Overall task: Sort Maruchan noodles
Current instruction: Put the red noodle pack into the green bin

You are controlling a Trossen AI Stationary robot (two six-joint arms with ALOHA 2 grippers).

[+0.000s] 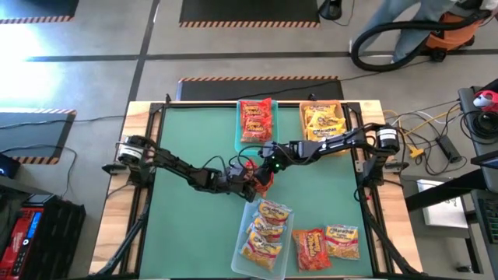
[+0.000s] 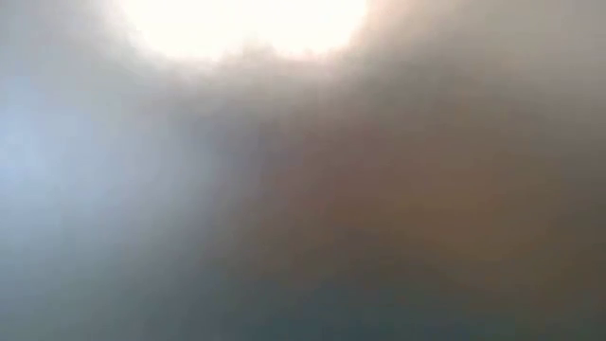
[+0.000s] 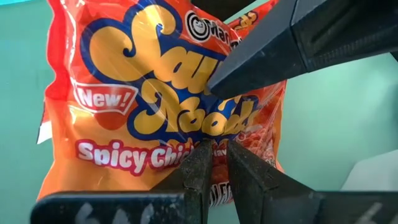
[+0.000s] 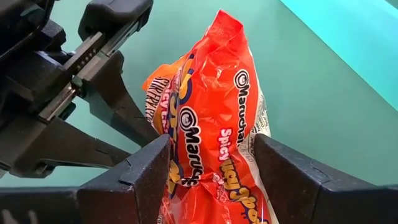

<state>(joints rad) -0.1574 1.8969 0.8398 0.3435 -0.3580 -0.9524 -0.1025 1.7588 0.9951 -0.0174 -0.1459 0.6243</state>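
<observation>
One red-orange Maruchan noodles packet (image 1: 263, 183) is held above the green mat's middle between both grippers. It fills the left wrist view (image 3: 143, 93) and stands on end in the right wrist view (image 4: 214, 93). My left gripper (image 1: 250, 179) (image 3: 214, 148) comes from the table's left and is shut on it. My right gripper (image 1: 267, 159) (image 4: 211, 155) comes from the right, with a finger on each side of the packet. Other packets lie in three bins and loose on the mat. The low view shows only blur. My left gripper pinches the packet's long edge (image 3: 214, 163) between its two nearly closed fingers, across the printed face. The packet stands off the mat, beyond the fingers. My right gripper has the same packet between its fingers (image 4: 163, 163), one against each long side (image 4: 249, 146). The packet is bowed between them, its far end (image 4: 227, 25) free.
A teal bin (image 1: 238, 124) with red packets and a tan bin (image 1: 302, 124) with yellow packets sit at the far edge. A clear bin (image 1: 243, 253) with yellow-orange packets is near the front. A loose red packet (image 1: 310, 247) and a yellow one (image 1: 342, 239) lie beside it.
</observation>
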